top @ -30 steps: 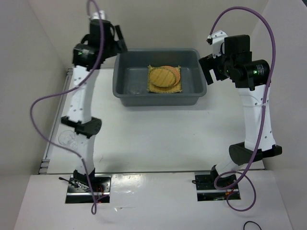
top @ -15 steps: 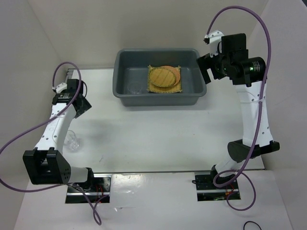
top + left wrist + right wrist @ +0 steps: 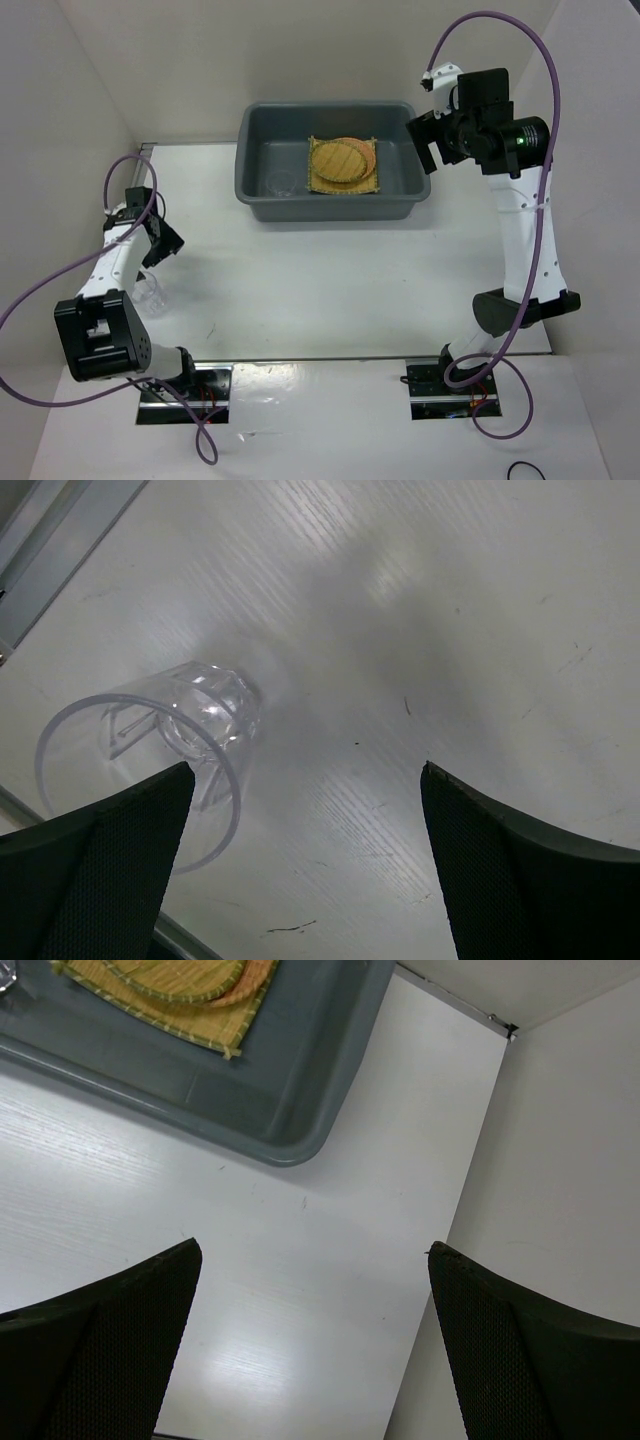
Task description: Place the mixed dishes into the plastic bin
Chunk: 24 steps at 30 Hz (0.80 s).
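The dark grey plastic bin (image 3: 325, 208) stands at the back middle of the table. Inside it lies a square yellow woven mat (image 3: 345, 182) with a yellow-tan disc (image 3: 335, 160) and an orange-brown disc (image 3: 369, 153) on top, and a clear glass cup (image 3: 281, 183) to their left. Another clear glass cup (image 3: 150, 292) stands on the table at the far left. My left gripper (image 3: 160, 242) hangs open just behind it; in the left wrist view the cup (image 3: 150, 745) sits by the left finger of the gripper (image 3: 306, 780), outside the gap. My right gripper (image 3: 425, 142) is open and empty beside the bin's right end.
A metal rail (image 3: 60, 550) runs along the table's left edge close to the cup. White walls enclose the table; the right wall (image 3: 560, 1210) is close to the right gripper (image 3: 315, 1250). The bin's corner (image 3: 300, 1090) shows in the right wrist view.
My left arm has swung from beside the bin's back left corner down to the far left of the table, over the cup there. The right gripper has barely shifted.
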Available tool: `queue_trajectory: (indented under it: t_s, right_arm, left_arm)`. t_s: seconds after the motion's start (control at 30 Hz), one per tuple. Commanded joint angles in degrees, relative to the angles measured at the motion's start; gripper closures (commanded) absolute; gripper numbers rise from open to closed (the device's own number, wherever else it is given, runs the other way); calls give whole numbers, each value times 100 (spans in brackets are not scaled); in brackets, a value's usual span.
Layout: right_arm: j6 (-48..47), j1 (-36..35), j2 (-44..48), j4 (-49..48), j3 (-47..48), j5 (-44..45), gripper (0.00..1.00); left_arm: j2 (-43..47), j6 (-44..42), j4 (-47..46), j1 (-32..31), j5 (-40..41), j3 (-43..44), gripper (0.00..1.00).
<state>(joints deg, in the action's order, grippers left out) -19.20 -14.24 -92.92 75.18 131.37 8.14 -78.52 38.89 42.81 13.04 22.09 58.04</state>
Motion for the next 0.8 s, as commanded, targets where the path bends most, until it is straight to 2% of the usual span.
queue_trajectory:
  t_s: [0.0,0.3,0.43,0.5,0.53,0.6,0.73,0.77]
  right_arm:
    - [-31,-53,73,-65,82,-6,2]
    - [-31,-53,-94,-65,196,-6,2]
    - [-31,-53,-147,-65,249,-6,2]
    - [-31,-53,-147,-65,249,-6,2]
    - [-31,-53,-147,-65,249,-6,2]
    - [-31,-53,-147,-65,249,-6,2]
    - [-31,-53,-147,-65,249,-6,2]
    - [-31,-53,-147,-65,249,-66,2]
  left_arm:
    - [-120,-180,-273,155,-372,-38,0]
    - [-410,-365,-519,322,-819,-205,3]
    - [-576,-479,-633,375,-952,-258,15]
    - [-577,-479,-633,375,-1005,-258,39]
    - [-577,-479,-633,375,-1005,-258,56]
    - [-577,-479,-581,375,-952,-197,100]
    - [-315,-479,-405,375,-1285,347,100]
    - [-200,-410,-405,375,-1425,740,100]
